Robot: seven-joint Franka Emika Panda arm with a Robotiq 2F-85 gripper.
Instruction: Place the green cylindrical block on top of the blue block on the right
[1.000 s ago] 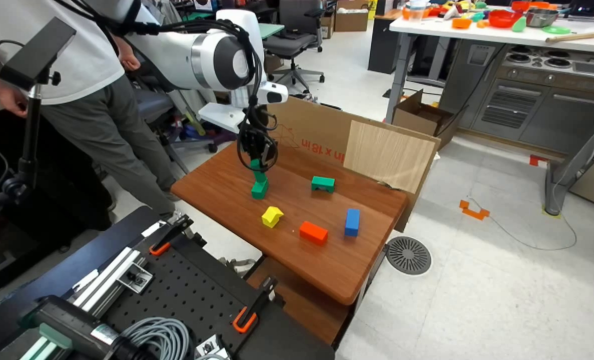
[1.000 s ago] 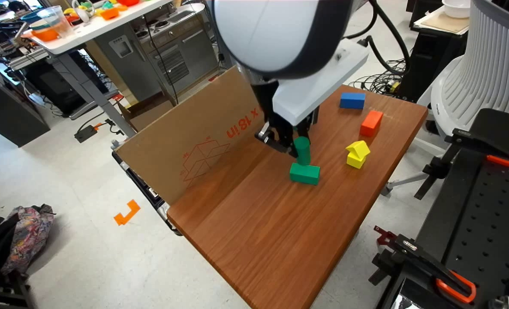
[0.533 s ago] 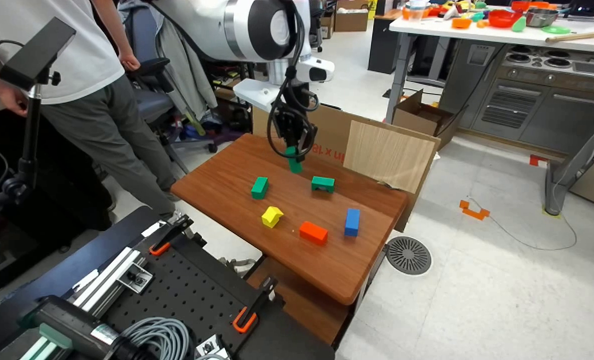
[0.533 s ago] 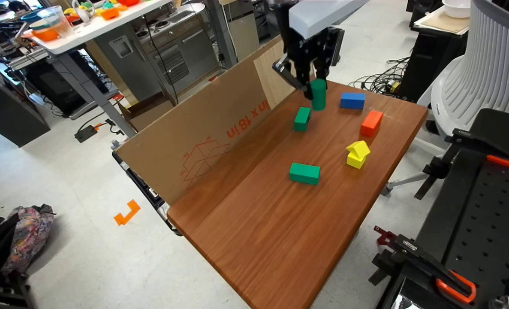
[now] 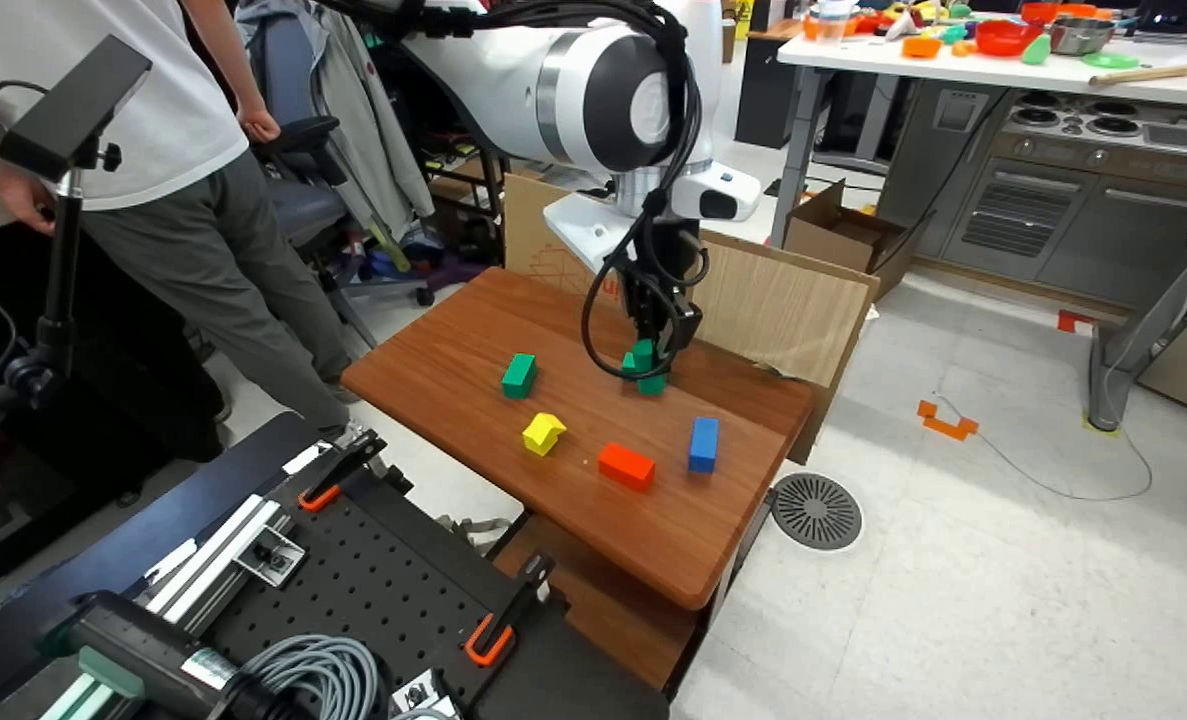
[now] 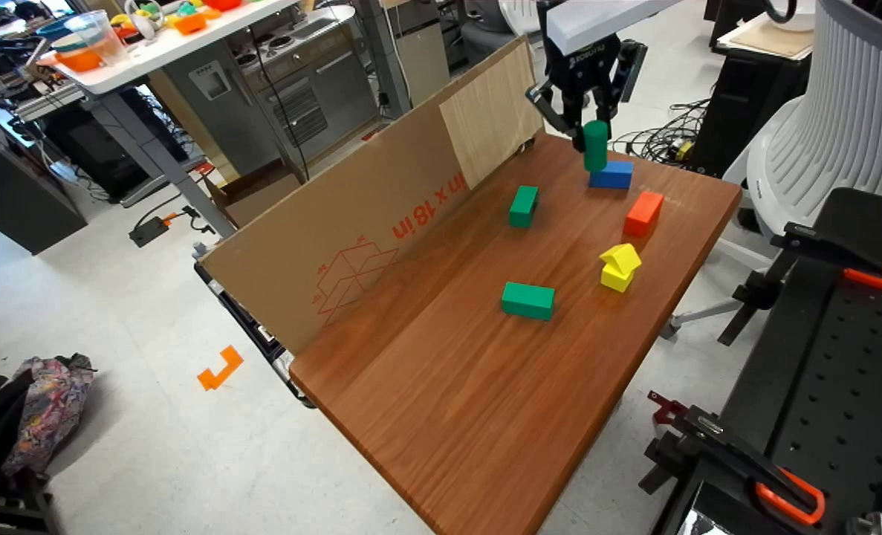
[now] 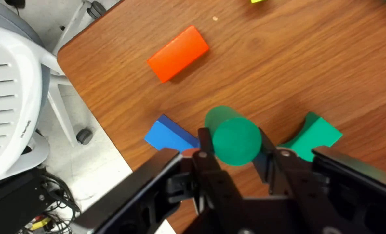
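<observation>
Here, gripper (image 7: 234, 137) holds cylinder (image 6: 595, 148); cardboard (image 6: 362, 223): "18 in"

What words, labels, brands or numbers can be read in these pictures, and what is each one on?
"in x 18 in": red, upside down, on the cardboard panel, in an exterior view.
Tool: white lettering on its body, too blurred to read for sure.
White chair, wrist view: black print, too small.
Black device: white label, too small.
Clamp: pale marking, too small.
I can read nothing else.
</observation>
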